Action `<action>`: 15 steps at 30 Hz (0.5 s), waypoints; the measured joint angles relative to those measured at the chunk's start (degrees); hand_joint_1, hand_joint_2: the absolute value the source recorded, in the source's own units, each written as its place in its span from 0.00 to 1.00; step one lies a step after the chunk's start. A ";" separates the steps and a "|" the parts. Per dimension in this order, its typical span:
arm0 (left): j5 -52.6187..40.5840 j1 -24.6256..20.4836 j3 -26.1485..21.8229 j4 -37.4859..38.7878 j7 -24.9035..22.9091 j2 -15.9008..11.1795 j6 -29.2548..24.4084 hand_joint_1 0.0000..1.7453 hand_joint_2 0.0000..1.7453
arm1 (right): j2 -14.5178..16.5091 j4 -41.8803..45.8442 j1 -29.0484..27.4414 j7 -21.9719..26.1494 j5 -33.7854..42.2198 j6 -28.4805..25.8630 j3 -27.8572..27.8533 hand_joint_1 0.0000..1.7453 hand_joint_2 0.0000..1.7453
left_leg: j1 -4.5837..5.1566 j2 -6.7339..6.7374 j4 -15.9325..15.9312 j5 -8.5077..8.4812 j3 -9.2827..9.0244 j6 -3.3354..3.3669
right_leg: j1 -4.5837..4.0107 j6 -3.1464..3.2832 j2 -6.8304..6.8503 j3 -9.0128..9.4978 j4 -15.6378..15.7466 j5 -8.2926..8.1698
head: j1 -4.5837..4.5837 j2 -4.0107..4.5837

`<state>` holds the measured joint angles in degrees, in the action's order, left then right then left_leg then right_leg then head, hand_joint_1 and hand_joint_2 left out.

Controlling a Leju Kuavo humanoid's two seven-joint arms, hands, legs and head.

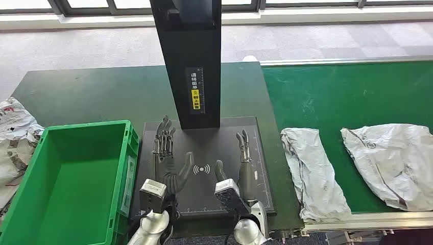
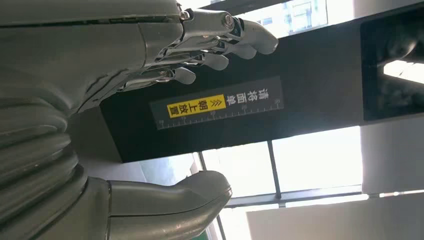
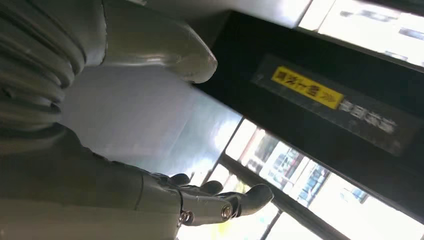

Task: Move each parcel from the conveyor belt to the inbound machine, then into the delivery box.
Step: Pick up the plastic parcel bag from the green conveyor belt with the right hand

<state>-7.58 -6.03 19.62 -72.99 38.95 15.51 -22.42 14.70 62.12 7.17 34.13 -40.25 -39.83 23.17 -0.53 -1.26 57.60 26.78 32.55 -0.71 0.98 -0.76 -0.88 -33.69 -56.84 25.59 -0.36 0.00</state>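
Nearest parcel (image 1: 312, 173) on belt (image 1: 352, 97): soft, light, crinkly, likely slippery; gather its middle; left hand (image 1: 168, 163) and right hand (image 1: 244, 166) spread wide, empty

Two parcels are lying on the belt (image 1: 347, 92) at 3 o'clock: parcel one (image 1: 311, 171), parcel two (image 1: 395, 161). One more crumpled bag (image 1: 13, 140) is sitting at 9 o'clock. One green box (image 1: 76, 178) is standing at 8 o'clock. One scanner pad (image 1: 204, 168) with one black column (image 1: 191, 56) is sitting at centre. Two hands are showing, left hand (image 1: 166, 153) and right hand (image 1: 244, 161).
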 joint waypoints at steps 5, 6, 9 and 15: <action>0.07 0.35 -0.29 -1.42 0.00 -0.12 -1.27 0.00 1.00 | 1.08 8.89 -2.01 -7.25 -38.58 -0.42 -19.54 0.00 1.00 | 0.01 -0.20 0.00 0.00 0.05 0.01 | 0.01 -0.01 0.25 0.10 0.03 0.01 | 0.01 0.00; 0.16 0.51 -0.39 -1.96 0.00 -0.16 -1.63 0.00 1.00 | 1.25 9.74 -2.08 -6.80 -42.95 -0.44 -24.20 0.00 1.00 | 0.02 -0.19 0.00 0.00 0.06 0.02 | 0.02 -0.01 0.25 0.10 0.04 0.01 | 0.01 0.00; 0.39 1.54 -0.69 -3.53 0.00 -0.32 -2.45 0.00 1.00 | 1.50 10.93 -2.13 -5.35 -40.80 -0.43 -35.18 0.00 1.00 | 0.05 -0.23 0.00 0.00 0.07 0.03 | 0.04 -0.02 0.26 0.11 0.05 0.01 | 0.01 0.00; 0.52 2.78 -1.14 -5.01 0.00 -0.46 -3.01 0.00 1.00 | 1.89 10.60 -1.07 -2.39 -33.54 -0.40 -49.10 0.00 1.00 | 0.04 -0.18 0.00 0.01 0.08 0.03 | 0.01 -0.01 0.29 0.07 0.04 0.02 | 0.00 0.00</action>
<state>-7.06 -3.25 18.48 -78.00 38.95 15.05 -25.44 16.59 72.72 6.11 31.74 -73.79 -40.24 -25.92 -0.49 -1.44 57.60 26.79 32.63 -0.68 0.99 -0.78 -0.59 -33.62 -56.80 25.61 -0.36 0.00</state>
